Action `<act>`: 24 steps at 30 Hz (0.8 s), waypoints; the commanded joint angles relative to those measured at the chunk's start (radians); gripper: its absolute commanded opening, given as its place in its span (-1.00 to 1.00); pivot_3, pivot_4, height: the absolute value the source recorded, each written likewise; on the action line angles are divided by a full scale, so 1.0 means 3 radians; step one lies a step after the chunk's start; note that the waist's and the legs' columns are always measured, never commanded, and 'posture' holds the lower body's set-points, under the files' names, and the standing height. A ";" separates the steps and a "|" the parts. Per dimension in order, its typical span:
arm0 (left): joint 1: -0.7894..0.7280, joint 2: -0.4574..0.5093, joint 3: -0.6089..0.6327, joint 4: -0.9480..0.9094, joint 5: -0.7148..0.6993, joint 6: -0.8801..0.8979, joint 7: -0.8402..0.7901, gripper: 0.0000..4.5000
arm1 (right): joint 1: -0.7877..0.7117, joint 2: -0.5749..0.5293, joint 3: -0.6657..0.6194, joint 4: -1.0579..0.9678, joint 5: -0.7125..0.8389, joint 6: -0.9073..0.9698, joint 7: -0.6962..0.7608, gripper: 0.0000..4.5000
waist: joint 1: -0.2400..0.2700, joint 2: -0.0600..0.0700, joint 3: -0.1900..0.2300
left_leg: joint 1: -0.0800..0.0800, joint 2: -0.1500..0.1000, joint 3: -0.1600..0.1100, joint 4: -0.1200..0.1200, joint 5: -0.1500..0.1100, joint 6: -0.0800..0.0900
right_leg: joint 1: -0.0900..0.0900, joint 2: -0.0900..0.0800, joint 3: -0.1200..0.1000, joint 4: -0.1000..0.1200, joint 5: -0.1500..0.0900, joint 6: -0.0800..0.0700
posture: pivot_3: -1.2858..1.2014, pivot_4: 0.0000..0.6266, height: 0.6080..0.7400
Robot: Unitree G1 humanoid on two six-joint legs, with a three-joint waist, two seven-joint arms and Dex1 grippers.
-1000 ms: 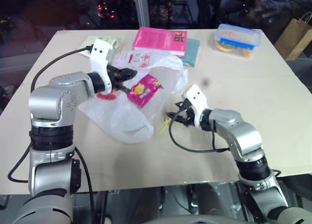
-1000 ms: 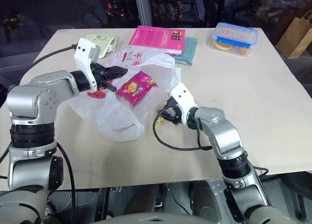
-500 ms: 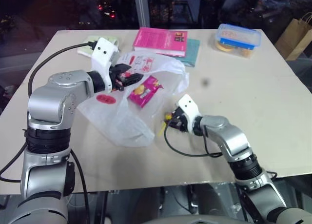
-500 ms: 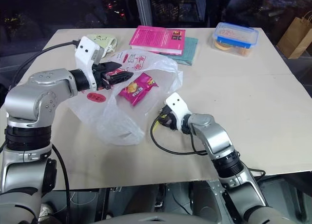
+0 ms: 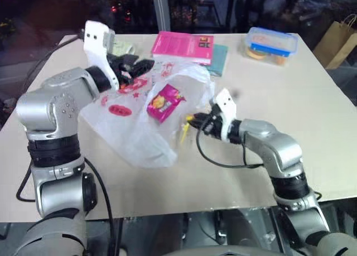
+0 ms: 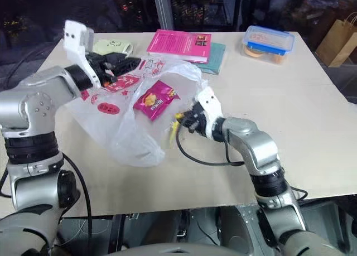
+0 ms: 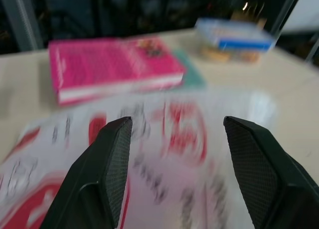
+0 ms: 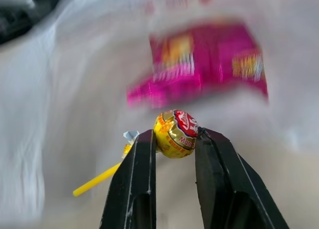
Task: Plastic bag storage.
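The plastic bag (image 5: 131, 130), translucent white with red print, lies crumpled on the table, its printed rim raised at the far left. My left gripper (image 5: 135, 66) hovers at that raised rim. In the left wrist view its fingers (image 7: 112, 159) stand wide apart, the bag's print (image 7: 174, 139) spread out beyond them. My right gripper (image 8: 175, 135) is shut on a gold-wrapped lollipop (image 5: 188, 122) with a yellow stick, held just off the table at the bag's right side. A magenta snack packet (image 5: 164, 101) rests against the bag between both grippers.
A pink book (image 5: 184, 46) lies on a teal one (image 5: 221, 59) at the table's far edge. A blue-lidded food box (image 5: 272, 44) stands at the far right. A brown paper bag (image 5: 337, 41) stands beyond the table, a pale green item (image 5: 126, 47) behind my left gripper.
My left gripper has risen, its fingers spread wider. My right gripper has shut on the lollipop and lifted it off the table toward the bag.
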 commanded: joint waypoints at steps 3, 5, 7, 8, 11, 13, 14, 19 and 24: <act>-0.0200 -0.0032 0.0431 -0.0028 -0.0355 0.0159 0.0148 0.34 | -0.1286 0.0692 -0.0068 0.2408 -0.0369 -0.1624 -0.0328 -0.51 | -0.0051 0.0000 0.0001 | 0.0004 0.0004 0.0004 -0.0001 0.0001 -0.0003 | -0.0001 0.0003 0.0001 0.0002 0.0003 -0.0005 | 0.03 -0.52 1.00; -0.0200 -0.0017 0.0530 -0.0099 -0.0457 0.0223 0.0202 0.34 | -0.1646 0.0902 -0.0204 0.3000 -0.0318 -0.2006 -0.0252 -0.16 | -0.0046 -0.0001 0.0001 | -0.0001 0.0006 0.0004 -0.0008 0.0004 -0.0007 | -0.0006 0.0005 0.0003 -0.0002 0.0005 -0.0008 | 0.03 -0.52 1.00; -0.0172 -0.0019 0.0695 -0.0152 -0.0608 0.0346 0.0297 0.34 | -0.1824 0.0962 -0.0294 0.3210 -0.0292 -0.2305 -0.0311 0.31 | -0.0015 -0.0003 0.0000 | -0.0007 0.0005 -0.0002 -0.0013 0.0004 -0.0008 | -0.0010 0.0002 0.0001 -0.0007 0.0005 -0.0009 | 0.03 -0.52 1.00; -0.0133 -0.0018 0.0763 -0.0182 -0.0666 0.0390 0.0343 0.34 | -0.1846 0.0958 -0.0329 0.3209 -0.0259 -0.2357 -0.0293 0.57 | -0.0015 -0.0003 0.0000 | -0.0009 0.0004 -0.0006 -0.0013 0.0003 -0.0007 | -0.0009 -0.0004 0.0001 -0.0009 0.0005 -0.0008 | 0.03 -0.52 1.00; 0.0114 -0.0050 0.0945 -0.0366 -0.0874 0.0546 0.0402 0.34 | -0.1638 0.0853 -0.0383 0.2812 -0.0124 -0.2279 -0.0076 0.98 | -0.0027 -0.0002 0.0000 | -0.0011 -0.0002 -0.0008 -0.0016 -0.0002 -0.0003 | -0.0010 -0.0016 0.0004 -0.0014 0.0005 -0.0007 | 0.03 -0.52 1.00; 0.0479 -0.0120 0.1063 -0.0699 -0.1120 0.0493 0.0237 0.34 | -0.1330 0.0699 -0.0313 0.2295 -0.0078 -0.2078 0.0078 0.98 | -0.0038 -0.0002 0.0000 | -0.0012 -0.0002 -0.0008 -0.0021 -0.0002 -0.0003 | -0.0011 -0.0018 0.0005 -0.0014 0.0005 -0.0007 | 0.03 -0.52 1.00; 0.0730 -0.0117 0.1109 -0.0907 -0.1261 0.0466 0.0091 0.34 | -0.1124 0.0583 -0.0238 0.1955 -0.0060 -0.1908 0.0169 0.98 | -0.0039 -0.0002 -0.0002 | -0.0011 -0.0001 -0.0008 -0.0024 -0.0002 -0.0003 | -0.0012 -0.0018 0.0005 -0.0012 0.0005 -0.0007 | 0.03 -0.52 1.00; 0.2128 0.0159 0.1470 -0.1625 -0.1933 0.0589 -0.0566 0.34 | -0.0125 -0.0208 0.0174 0.0234 0.0006 -0.1176 0.0621 0.98 | -0.0032 -0.0002 -0.0001 | -0.0019 0.0003 -0.0009 -0.0033 -0.0003 -0.0004 | -0.0018 -0.0018 0.0006 -0.0027 0.0004 -0.0008 | 0.03 -0.52 1.00; 0.3387 0.0320 0.1892 -0.1856 -0.2130 0.0487 -0.1092 0.73 | 0.0293 -0.0744 0.0212 -0.0531 -0.0099 -0.0788 0.0512 1.00 | -0.0042 0.0005 0.0002 | -0.0004 0.0011 0.0003 -0.0042 -0.0002 -0.0007 | -0.0013 -0.0013 0.0012 -0.0033 -0.0001 -0.0016 | 0.03 -0.52 1.00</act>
